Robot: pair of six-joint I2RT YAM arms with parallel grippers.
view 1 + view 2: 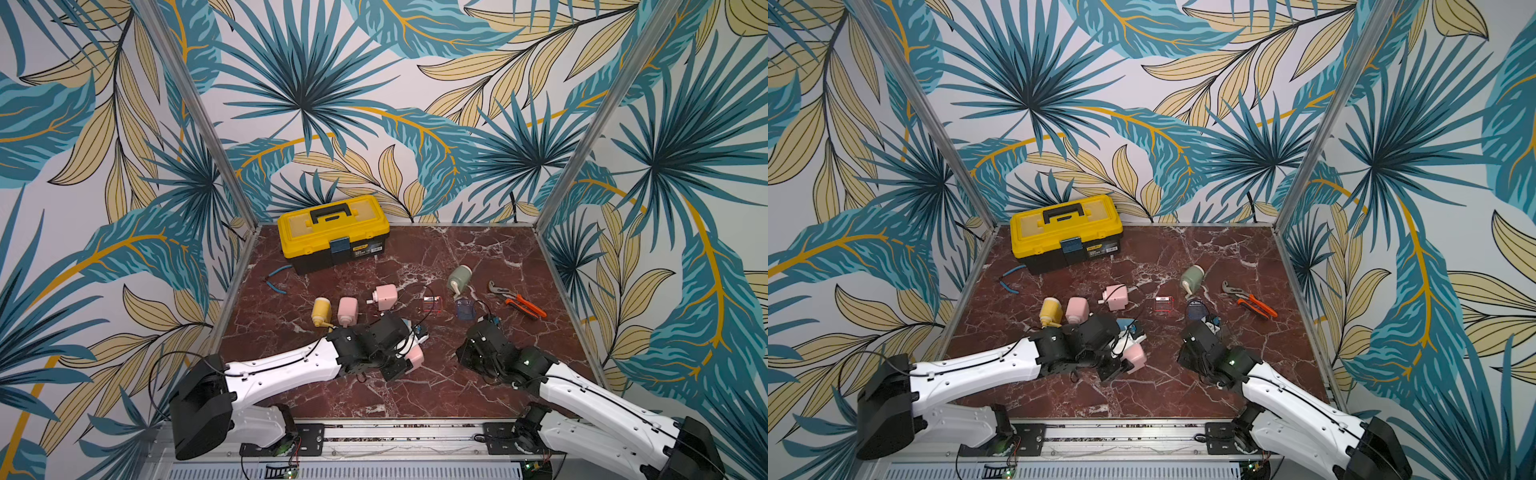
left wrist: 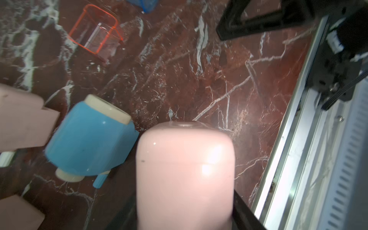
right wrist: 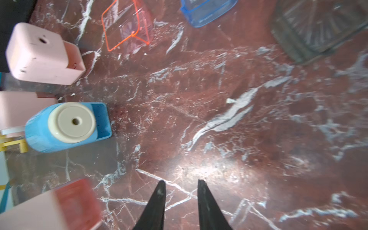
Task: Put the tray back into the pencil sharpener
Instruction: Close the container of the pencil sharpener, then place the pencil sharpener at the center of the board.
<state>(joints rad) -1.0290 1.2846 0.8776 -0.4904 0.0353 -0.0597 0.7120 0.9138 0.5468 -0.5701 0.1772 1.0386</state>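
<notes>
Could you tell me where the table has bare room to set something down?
Bare marble lies along the front rail, and right of the yellow toolbox by the back wall. The middle band, yellow sharpener to orange pliers, is crowded; the left hand holds a pink sharpener there.

Leaf-print walls (image 1: 374, 62), red marble tabletop (image 1: 415, 395)

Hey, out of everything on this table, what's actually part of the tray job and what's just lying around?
In the job: left claw, shut on the pink pencil sharpener; red tray, seemingly in its slot; right claw, open and empty.
Lying about: yellow toolbox, orange pliers, blue-handled tool, blue pencil sharpener, green pencil sharpener, yellow pencil sharpener, loose orange-edged tray, blue tray.
</notes>
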